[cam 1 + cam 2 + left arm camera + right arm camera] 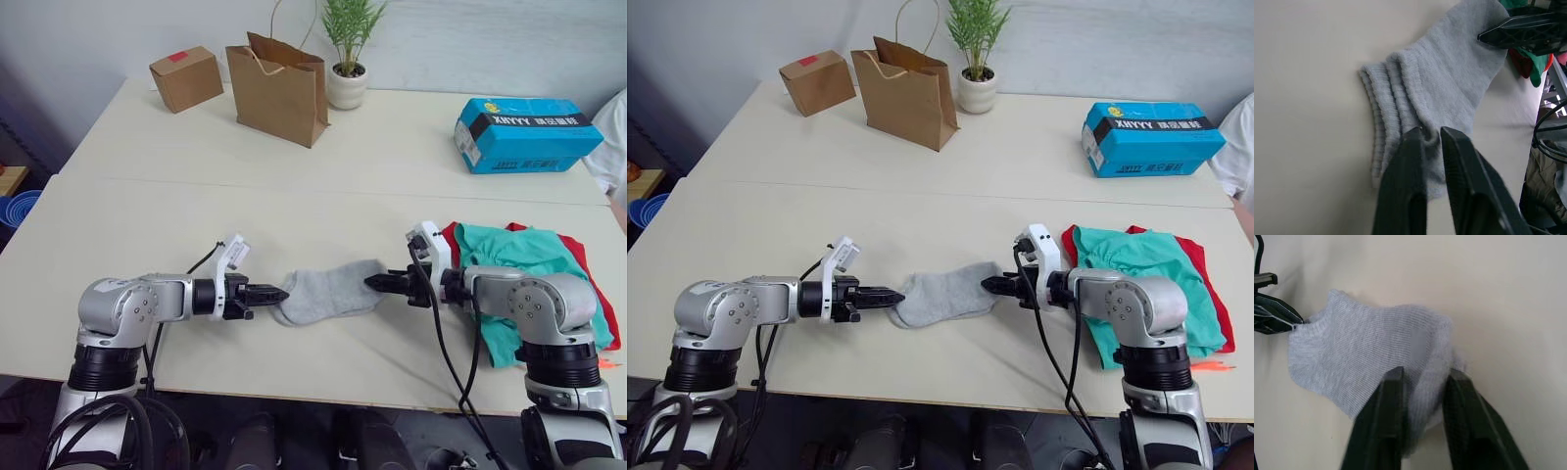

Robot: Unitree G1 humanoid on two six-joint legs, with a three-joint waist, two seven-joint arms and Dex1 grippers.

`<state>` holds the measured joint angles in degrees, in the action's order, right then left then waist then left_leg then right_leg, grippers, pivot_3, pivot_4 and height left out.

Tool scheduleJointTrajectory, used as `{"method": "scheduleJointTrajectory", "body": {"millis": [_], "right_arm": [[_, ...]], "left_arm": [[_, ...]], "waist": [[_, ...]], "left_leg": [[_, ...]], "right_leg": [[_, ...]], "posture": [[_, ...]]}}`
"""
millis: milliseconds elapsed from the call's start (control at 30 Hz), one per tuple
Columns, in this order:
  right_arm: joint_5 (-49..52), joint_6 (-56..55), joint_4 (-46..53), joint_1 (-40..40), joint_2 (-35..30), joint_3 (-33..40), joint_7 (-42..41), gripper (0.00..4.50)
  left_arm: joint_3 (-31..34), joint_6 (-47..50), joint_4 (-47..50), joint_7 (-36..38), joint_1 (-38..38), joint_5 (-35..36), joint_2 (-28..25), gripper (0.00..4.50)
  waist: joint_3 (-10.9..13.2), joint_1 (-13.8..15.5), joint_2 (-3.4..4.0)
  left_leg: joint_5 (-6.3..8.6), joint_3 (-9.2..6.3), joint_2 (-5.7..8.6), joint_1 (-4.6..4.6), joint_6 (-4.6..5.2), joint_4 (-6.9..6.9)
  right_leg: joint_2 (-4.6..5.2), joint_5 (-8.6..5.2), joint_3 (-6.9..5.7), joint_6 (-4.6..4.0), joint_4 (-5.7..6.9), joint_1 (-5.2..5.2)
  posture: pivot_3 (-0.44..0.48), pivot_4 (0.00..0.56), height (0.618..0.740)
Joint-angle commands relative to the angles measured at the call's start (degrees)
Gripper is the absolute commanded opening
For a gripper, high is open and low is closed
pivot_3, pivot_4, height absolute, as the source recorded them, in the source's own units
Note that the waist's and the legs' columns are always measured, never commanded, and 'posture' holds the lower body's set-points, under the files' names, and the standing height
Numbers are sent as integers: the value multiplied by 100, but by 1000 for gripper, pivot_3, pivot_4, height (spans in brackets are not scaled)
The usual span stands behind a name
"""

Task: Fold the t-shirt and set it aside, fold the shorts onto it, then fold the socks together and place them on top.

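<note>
Head view: the socks (pixel 328 292), soft grey knit, lie near the table's (pixel 294 157) front edge, between both grippers.
Head view, right: the teal shorts (pixel 519 255) lie on the red t-shirt (pixel 588 269); the right arm hides part of both.
Left wrist view: the left gripper (pixel 1431 134) pinches the ribbed sock cuff.
Right wrist view: the right gripper (pixel 1425 374) pinches the other, bunched sock end.
</note>
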<state>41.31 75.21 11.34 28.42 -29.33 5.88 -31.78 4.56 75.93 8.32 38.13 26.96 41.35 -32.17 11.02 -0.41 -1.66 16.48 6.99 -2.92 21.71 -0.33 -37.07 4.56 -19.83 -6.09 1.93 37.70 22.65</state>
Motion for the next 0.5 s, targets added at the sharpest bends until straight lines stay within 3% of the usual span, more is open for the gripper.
{"method": "scheduleJointTrajectory", "body": {"millis": [33,167,500], "right_arm": [[212,-209,395,-89,-19,234,-120,13],[278,-281,493,-145,-6,274,-136,13],[568,-244,448,70,40,550,-24,13]], "left_arm": [[216,-287,131,59,-54,115,61,0],[341,-440,197,113,-182,215,108,0],[1548,184,-28,-31,59,1132,147,0]], "waist": [[0,-1,0],[0,-3,0],[0,-3,0]], "left_leg": [[0,0,0,0,0,0],[0,0,0,0,0,-1],[0,0,0,2,1,-1]], "right_leg": [[0,0,0,0,0,0],[0,0,0,0,0,0],[1,0,-1,0,-1,1]], "posture": [[0,150,740],[0,150,740],[0,150,740]]}}
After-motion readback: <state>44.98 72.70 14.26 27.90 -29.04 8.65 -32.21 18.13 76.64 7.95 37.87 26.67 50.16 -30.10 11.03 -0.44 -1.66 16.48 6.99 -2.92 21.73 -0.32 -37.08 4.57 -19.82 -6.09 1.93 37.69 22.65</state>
